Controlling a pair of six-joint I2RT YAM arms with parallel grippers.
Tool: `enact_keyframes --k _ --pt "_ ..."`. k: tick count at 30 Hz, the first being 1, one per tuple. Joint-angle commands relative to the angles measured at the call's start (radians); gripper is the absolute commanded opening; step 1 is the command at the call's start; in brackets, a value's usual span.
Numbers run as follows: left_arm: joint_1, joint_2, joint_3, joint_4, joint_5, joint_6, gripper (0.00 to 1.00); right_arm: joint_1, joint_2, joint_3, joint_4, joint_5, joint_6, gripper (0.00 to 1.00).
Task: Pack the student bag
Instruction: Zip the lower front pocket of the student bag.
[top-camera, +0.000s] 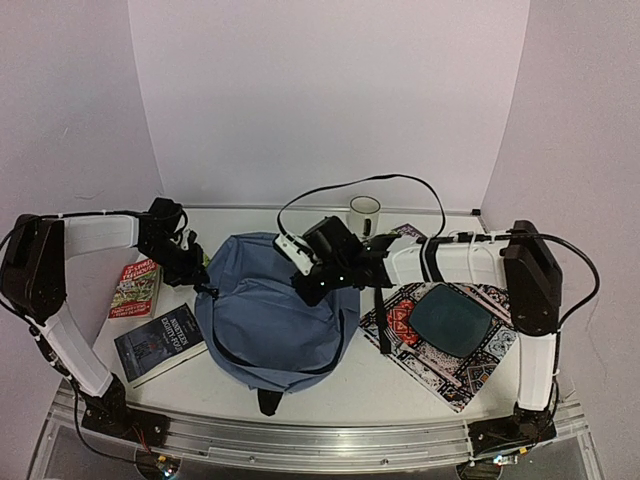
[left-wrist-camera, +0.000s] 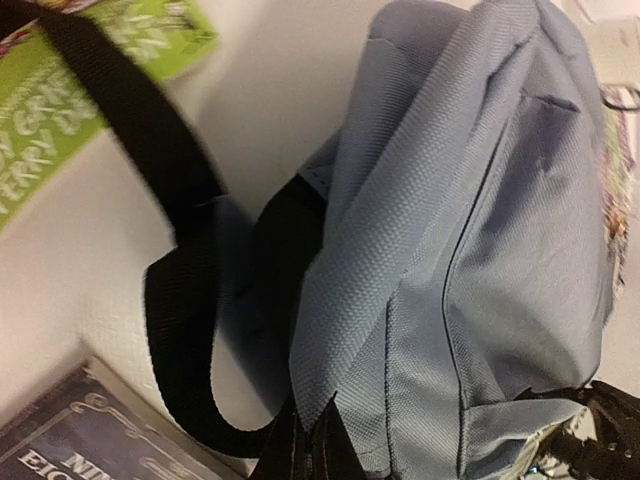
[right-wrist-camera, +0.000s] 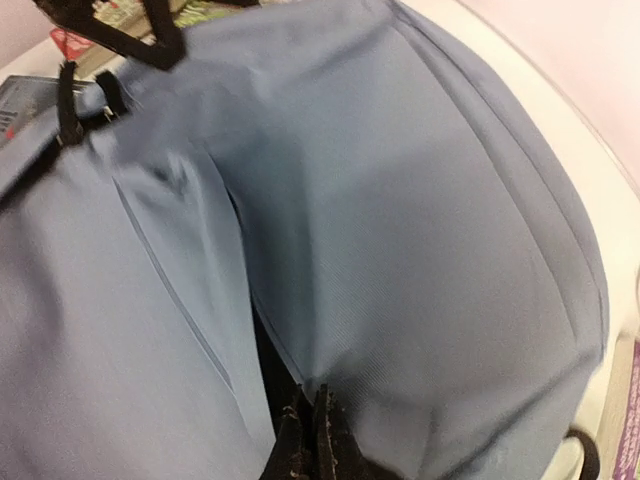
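Observation:
The student bag (top-camera: 270, 320), a slate-blue fabric backpack, lies in the middle of the table with its black strap (left-wrist-camera: 170, 270) looping off its left side. My left gripper (top-camera: 205, 280) is at the bag's upper left edge. In the left wrist view its jaws (left-wrist-camera: 315, 425) are shut on a fold of the blue fabric (left-wrist-camera: 450, 250). My right gripper (top-camera: 305, 290) reaches over the bag's top from the right. In the right wrist view the gripper (right-wrist-camera: 315, 405) is shut, pinching the fabric (right-wrist-camera: 400, 200) beside a dark opening seam.
A green and red book (top-camera: 135, 288) and a dark blue book (top-camera: 160, 343) lie left of the bag. A patterned cloth mat (top-camera: 470, 375) carrying a dark teal plate (top-camera: 450, 320) lies to the right. A white cup (top-camera: 364, 215) stands at the back.

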Motion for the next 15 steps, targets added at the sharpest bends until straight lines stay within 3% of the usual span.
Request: enact_keyframes --k 1,8,15 --pt "0.047 0.045 -0.013 0.043 -0.212 0.023 0.0 -0.021 -0.065 -0.02 -0.02 0.033 0.039 0.0" --pt "0.095 0.082 -0.042 0.074 -0.274 0.006 0.0 -0.05 -0.107 -0.081 -0.012 0.153 0.122 0.0" --pt "0.115 0.126 -0.055 0.116 -0.272 -0.012 0.0 -0.12 -0.169 -0.176 0.022 0.08 0.145 0.0"
